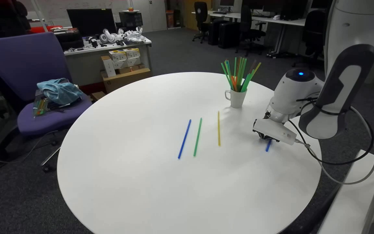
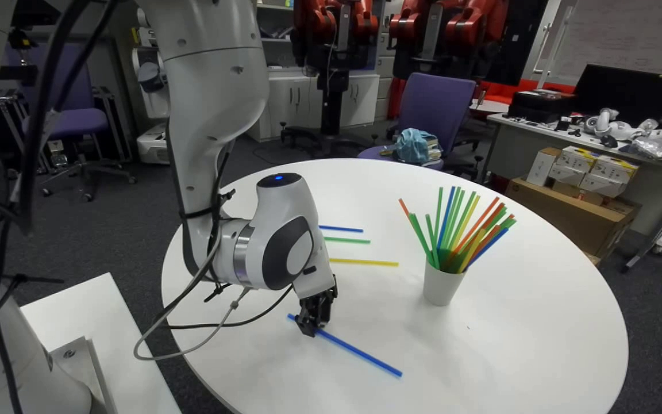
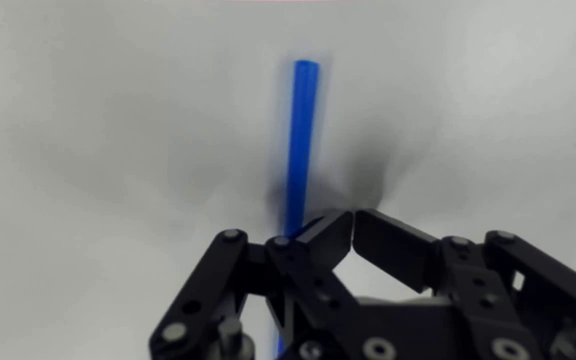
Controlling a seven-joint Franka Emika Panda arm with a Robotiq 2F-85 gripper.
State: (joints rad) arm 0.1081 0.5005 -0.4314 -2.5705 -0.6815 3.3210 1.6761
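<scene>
Rnd wht table (image 1: pixel 148 182), purple chair (image 1: pixel 28 65) beside it, dk. carpet (image 1: pixel 18 201) below it. I've pincer (image 3: pixel 353 220) nr. closed, thin slit; blue straw (image 3: pixel 301 145) just outside, on table.

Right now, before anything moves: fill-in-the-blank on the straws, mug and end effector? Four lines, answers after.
In the wrist view, the partly hidden straw is ____.
It lies ____ (inside or outside) the thin gap between the fingertips of the end effector.
In the row of three on the table, the middle straw is ____.
That row's closest straw to the mug is ____.

Missing words: blue; outside; green; yellow.
</scene>
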